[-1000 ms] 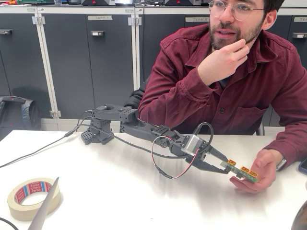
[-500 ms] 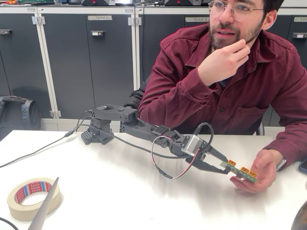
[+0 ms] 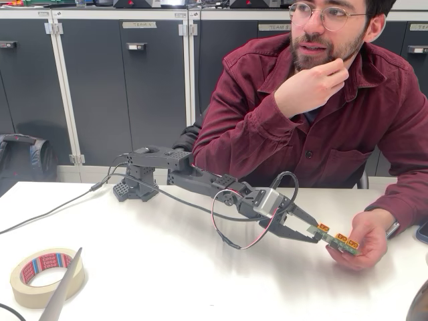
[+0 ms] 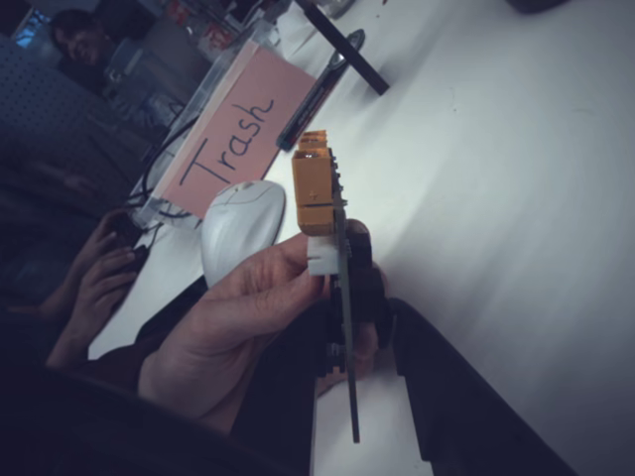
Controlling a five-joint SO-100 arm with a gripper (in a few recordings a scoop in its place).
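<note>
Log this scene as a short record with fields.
gripper: black two-finger gripper, closed on one end of the circuit board
held thing: green board carrying orange connectors
person: hand supports the board's other end
table: white table; tape roll at left in the fixed view
wrist view: mouse and pink Trash sign behind the hand

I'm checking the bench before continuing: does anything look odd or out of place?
Yes: the circuit board is off the table, one end pinched in the robot's hand, the other resting in a person's hand, so both hold it at once. Nothing looks spilled or broken.
</note>
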